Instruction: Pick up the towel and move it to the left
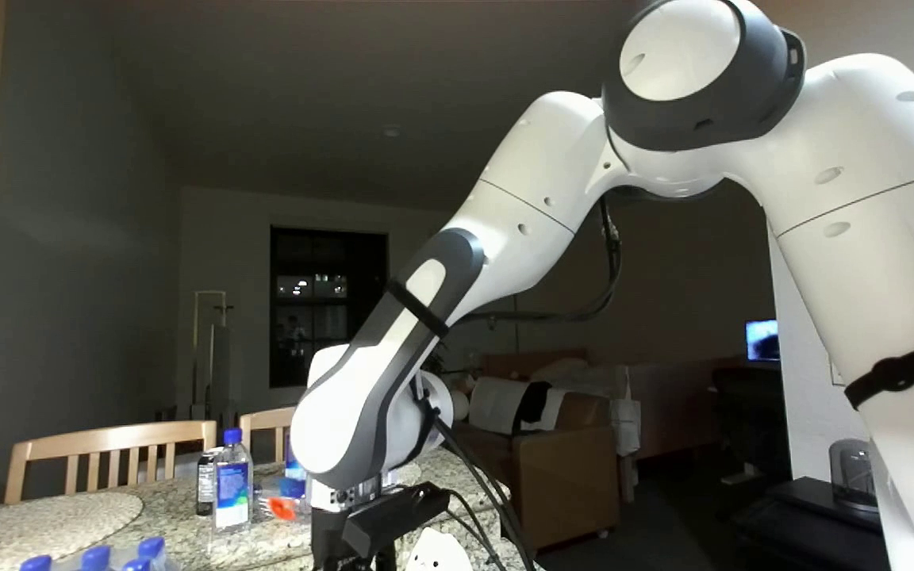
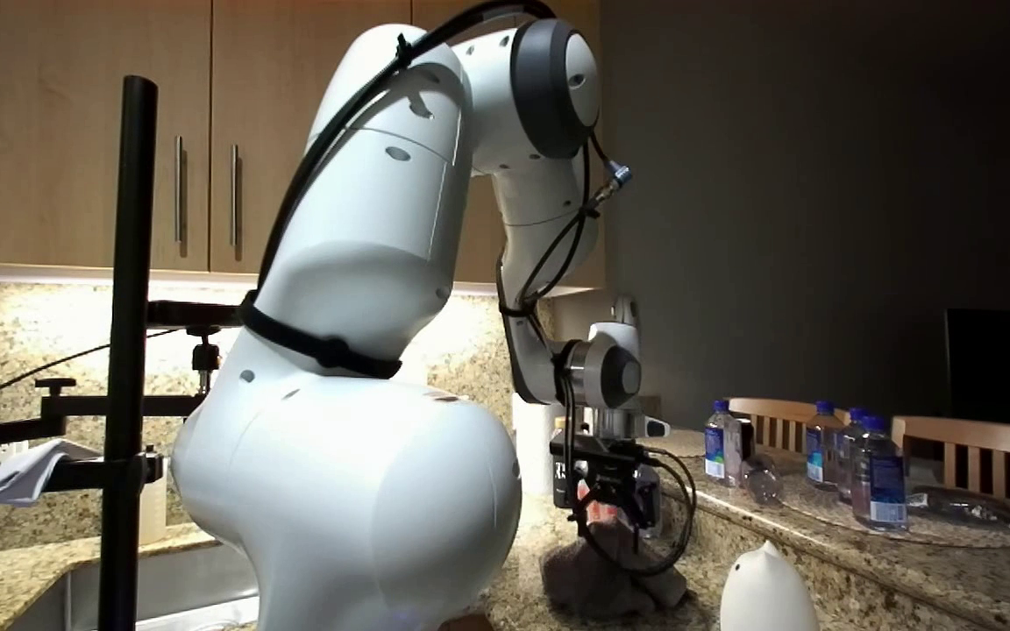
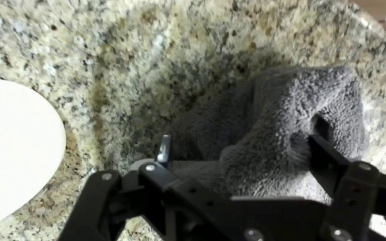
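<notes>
A crumpled grey towel (image 3: 273, 134) lies on the granite counter in the wrist view. It also shows in an exterior view (image 2: 593, 574), below the gripper. My gripper (image 3: 241, 142) is open, with its fingers wide apart. The towel bunches up between them; the right finger presses at a fold of it, and the left finger is by its edge. In an exterior view the gripper (image 2: 615, 517) points down at the towel, its tips hidden by cables and cloth. In an exterior view the gripper (image 1: 354, 547) is cut off by the bottom edge, and the towel is out of view.
A white rounded figure (image 2: 768, 592) stands near the towel; it also shows in the wrist view (image 3: 15, 147). Bottles (image 2: 878, 478) stand on a raised counter ledge. A sink (image 2: 181, 587) and a black post (image 2: 126, 350) are beside the arm's base.
</notes>
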Robot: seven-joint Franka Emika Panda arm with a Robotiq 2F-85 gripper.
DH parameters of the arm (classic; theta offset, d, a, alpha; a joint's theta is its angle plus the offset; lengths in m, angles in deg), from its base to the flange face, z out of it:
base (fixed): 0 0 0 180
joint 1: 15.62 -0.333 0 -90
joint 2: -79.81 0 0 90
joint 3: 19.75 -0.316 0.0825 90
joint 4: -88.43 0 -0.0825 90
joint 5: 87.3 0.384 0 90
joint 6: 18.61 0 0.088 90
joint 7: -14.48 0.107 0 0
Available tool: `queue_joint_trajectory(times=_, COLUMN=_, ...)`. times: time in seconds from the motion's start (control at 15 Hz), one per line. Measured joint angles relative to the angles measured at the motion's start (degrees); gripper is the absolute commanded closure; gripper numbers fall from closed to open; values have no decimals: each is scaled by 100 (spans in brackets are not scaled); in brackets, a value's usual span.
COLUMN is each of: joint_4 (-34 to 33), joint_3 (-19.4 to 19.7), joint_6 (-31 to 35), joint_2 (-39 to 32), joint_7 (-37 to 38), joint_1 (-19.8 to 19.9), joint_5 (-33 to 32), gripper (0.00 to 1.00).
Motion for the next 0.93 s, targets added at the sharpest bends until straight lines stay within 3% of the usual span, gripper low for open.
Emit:
queue_joint_trajectory(times=0.27, joint_4=-690, joint_3=-86, joint_6=-1920, joint_2=21, joint_7=-1234, joint_1=460, joint_5=253, gripper=0)
queue_joint_trajectory(times=0.47, joint_4=-1255, joint_3=-81, joint_6=-3016, joint_2=23, joint_7=-1755, joint_1=579, joint_5=190, gripper=0)
queue_joint_trajectory(times=0.67, joint_4=-1766, joint_3=-133, joint_6=-3684, joint_2=44, joint_7=-1886, joint_1=564, joint_5=72, gripper=0)
queue_joint_trajectory(times=0.93, joint_4=-2198, joint_3=-281, joint_6=-4030, joint_2=169, joint_7=-1736, joint_1=411, joint_5=51, gripper=0)
